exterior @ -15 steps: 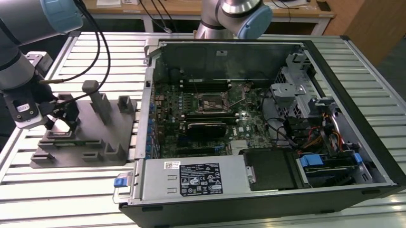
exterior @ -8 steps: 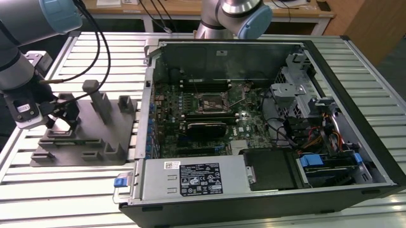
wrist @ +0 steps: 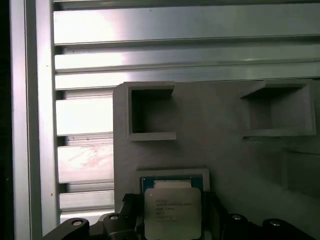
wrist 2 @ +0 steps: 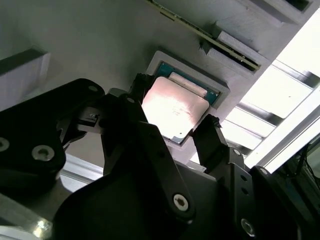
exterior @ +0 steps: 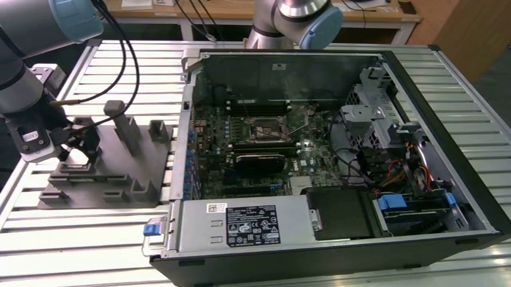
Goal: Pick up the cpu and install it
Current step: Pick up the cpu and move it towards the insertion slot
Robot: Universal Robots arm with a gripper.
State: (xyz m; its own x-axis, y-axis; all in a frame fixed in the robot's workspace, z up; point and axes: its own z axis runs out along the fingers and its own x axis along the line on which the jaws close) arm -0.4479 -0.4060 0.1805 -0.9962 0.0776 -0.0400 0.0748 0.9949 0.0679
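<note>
Open claw around cpu point(wrist 2: 171, 111) over grey fixture point(wrist: 220, 155), slatted table point(wrist: 84, 116).

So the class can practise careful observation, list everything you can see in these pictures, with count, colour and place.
table: one, silver, slatted, under everything
case: one, black, open, on the table at the exterior view's right
motherboard: one, green, inside the case
socket: one, metal-framed, mid motherboard
block: one, black, beside the socket
box: one, silver with a black label, at the case's near edge
tray: one, grey, with posts and pockets, at the exterior view's left
cpu: one, silver top, at a tray pocket
arm: one, grey with blue caps, over the tray
gripper: one, black, at the cpu
</note>
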